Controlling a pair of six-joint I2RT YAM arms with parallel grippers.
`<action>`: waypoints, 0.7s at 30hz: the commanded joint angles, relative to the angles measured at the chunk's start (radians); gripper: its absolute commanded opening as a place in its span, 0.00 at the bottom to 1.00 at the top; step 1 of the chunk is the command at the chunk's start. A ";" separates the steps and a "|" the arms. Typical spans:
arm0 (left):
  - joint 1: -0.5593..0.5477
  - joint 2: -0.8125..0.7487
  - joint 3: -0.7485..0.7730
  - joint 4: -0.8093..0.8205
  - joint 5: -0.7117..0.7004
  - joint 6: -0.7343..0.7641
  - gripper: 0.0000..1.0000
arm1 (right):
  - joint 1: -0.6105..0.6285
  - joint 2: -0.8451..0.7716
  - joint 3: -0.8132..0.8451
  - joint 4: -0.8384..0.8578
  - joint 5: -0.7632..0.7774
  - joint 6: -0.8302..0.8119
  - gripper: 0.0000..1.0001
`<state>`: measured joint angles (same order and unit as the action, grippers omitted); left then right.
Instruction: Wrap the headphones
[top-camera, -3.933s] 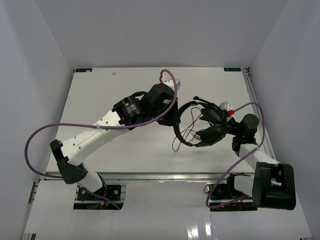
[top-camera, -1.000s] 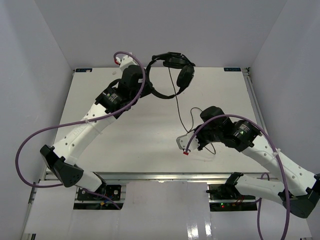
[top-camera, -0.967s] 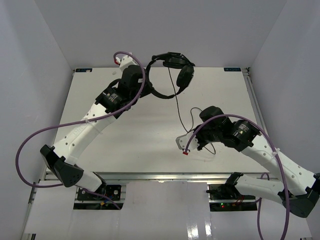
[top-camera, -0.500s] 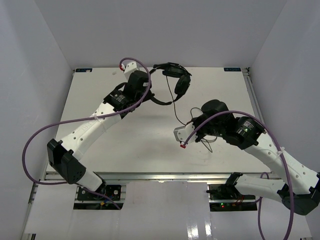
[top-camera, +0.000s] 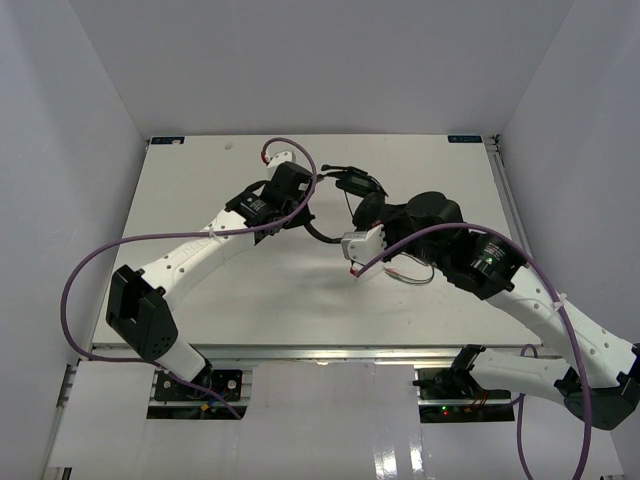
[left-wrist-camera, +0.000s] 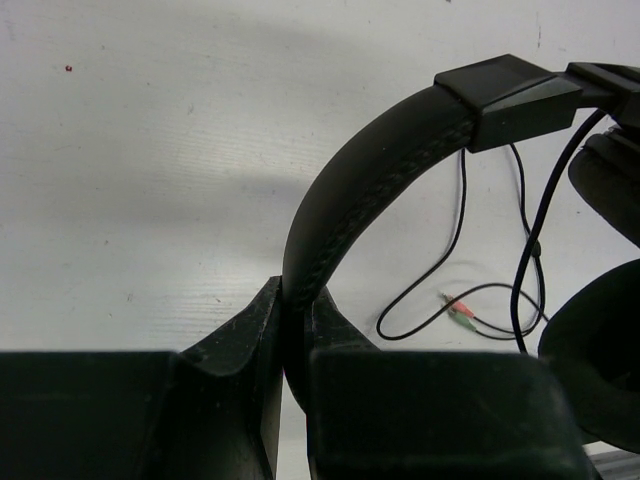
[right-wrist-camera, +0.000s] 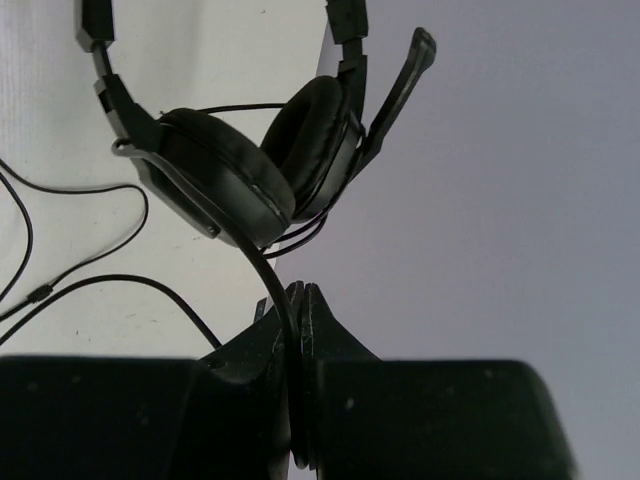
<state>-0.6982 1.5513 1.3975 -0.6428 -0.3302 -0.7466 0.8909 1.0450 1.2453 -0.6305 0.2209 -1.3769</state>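
Observation:
The black headphones (top-camera: 357, 186) hang above the middle of the white table (top-camera: 200, 200). My left gripper (left-wrist-camera: 295, 300) is shut on the arched headband (left-wrist-camera: 370, 165), its fingers pinching the band edge-on; in the top view the left gripper (top-camera: 303, 218) sits just left of the cups. The two padded cups (right-wrist-camera: 245, 170) and a boom mic (right-wrist-camera: 400, 85) fill the right wrist view. My right gripper (right-wrist-camera: 300, 296) is shut on the thin dark cord (right-wrist-camera: 255, 255) right below the cups. The cord's slack (left-wrist-camera: 440, 290) loops on the table, ending in small light plugs (left-wrist-camera: 460, 308).
Thick purple robot cables (top-camera: 150, 240) arc over both arms. White walls enclose the table on three sides. A metal rail (top-camera: 300, 352) runs along the near edge by the arm bases.
The left arm has carried the headphones to the left and lower down. The right gripper has risen along the cord, ending close under the cups.

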 joint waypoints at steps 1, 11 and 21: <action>-0.011 -0.019 0.005 0.060 0.047 0.000 0.00 | 0.005 0.000 0.010 0.071 -0.004 0.005 0.08; -0.012 0.004 0.080 0.062 0.036 -0.067 0.00 | 0.006 -0.080 -0.033 -0.102 -0.182 0.014 0.08; -0.009 0.107 0.200 0.052 0.044 -0.130 0.00 | 0.019 -0.143 -0.104 -0.169 -0.259 -0.017 0.08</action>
<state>-0.7063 1.6546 1.5192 -0.6262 -0.2960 -0.8322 0.8980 0.9242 1.1473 -0.7949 0.0043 -1.3812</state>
